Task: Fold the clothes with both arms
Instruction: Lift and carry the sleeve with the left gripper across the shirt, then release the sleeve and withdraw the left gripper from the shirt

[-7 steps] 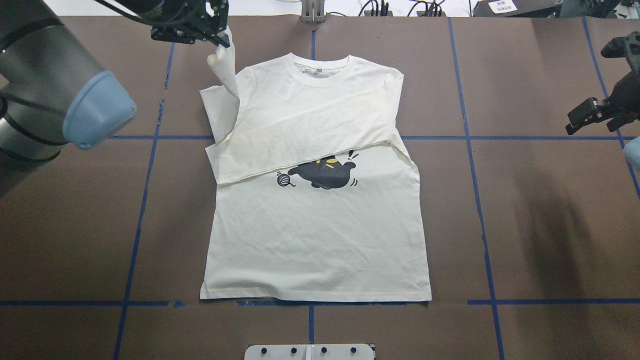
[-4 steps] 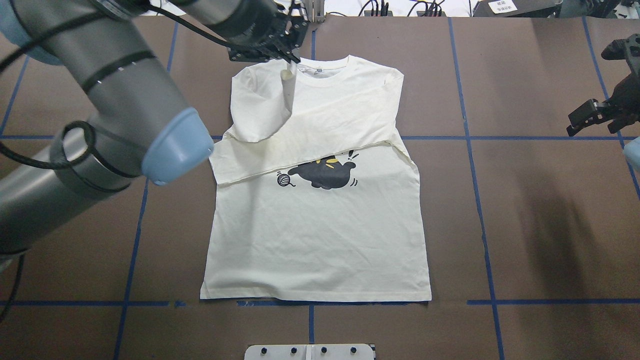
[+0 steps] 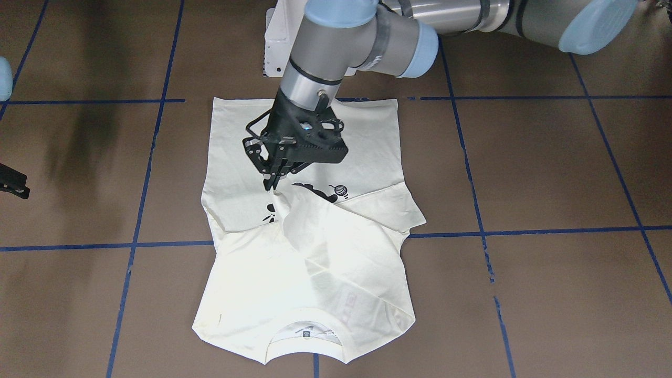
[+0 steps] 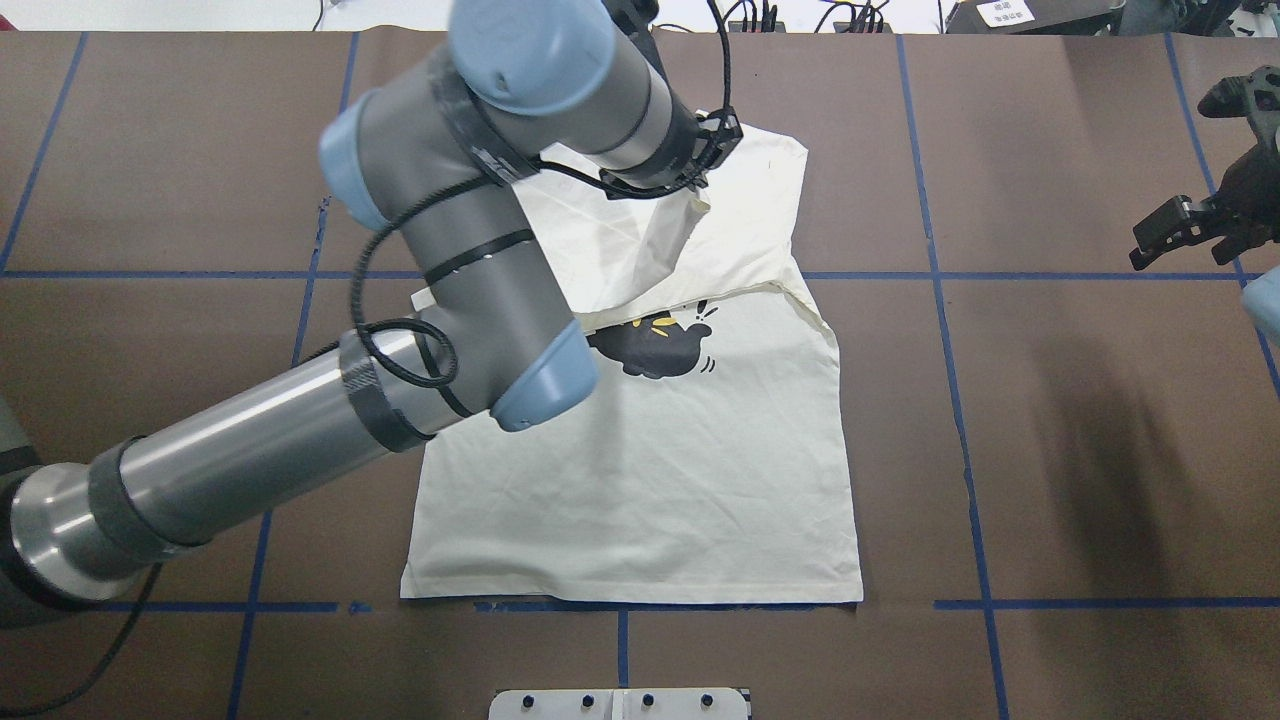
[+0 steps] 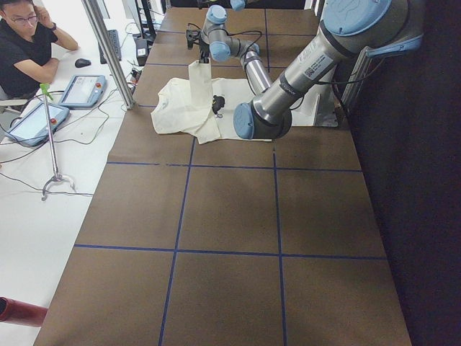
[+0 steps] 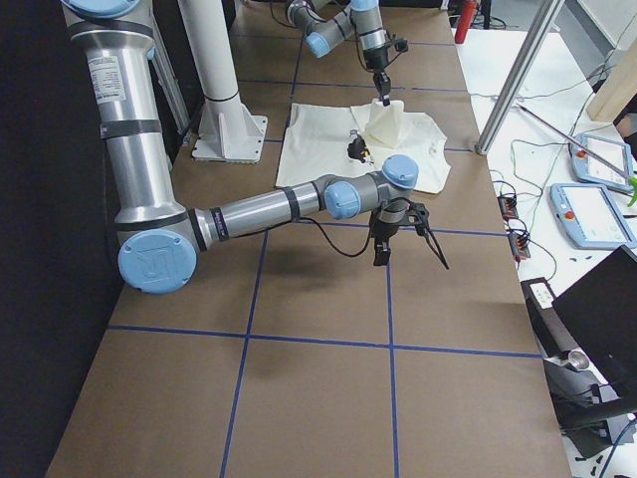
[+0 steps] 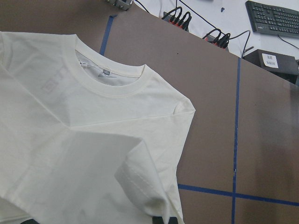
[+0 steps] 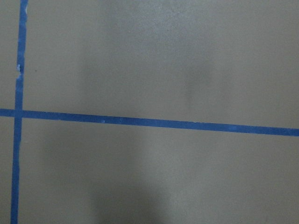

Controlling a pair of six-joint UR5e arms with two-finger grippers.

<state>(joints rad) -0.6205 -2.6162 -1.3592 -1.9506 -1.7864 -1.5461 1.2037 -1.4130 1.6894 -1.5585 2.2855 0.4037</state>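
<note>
The left claw (image 3: 273,185) is clamped on the sleeve (image 3: 304,226) cuff, held up over the shirt (image 3: 236,157), which lies flat on the worktop (image 3: 525,173) beneath it. The grip looks thin, so the cuff may slip. Pulling too far could rumple the fold below. Whether the right claw (image 4: 1190,232) is clenched or released, I cannot tell.

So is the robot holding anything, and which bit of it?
Yes. The left gripper pinches the end of one long sleeve of the cream T-shirt, raised above the rest of it. The right gripper holds nothing.
</note>
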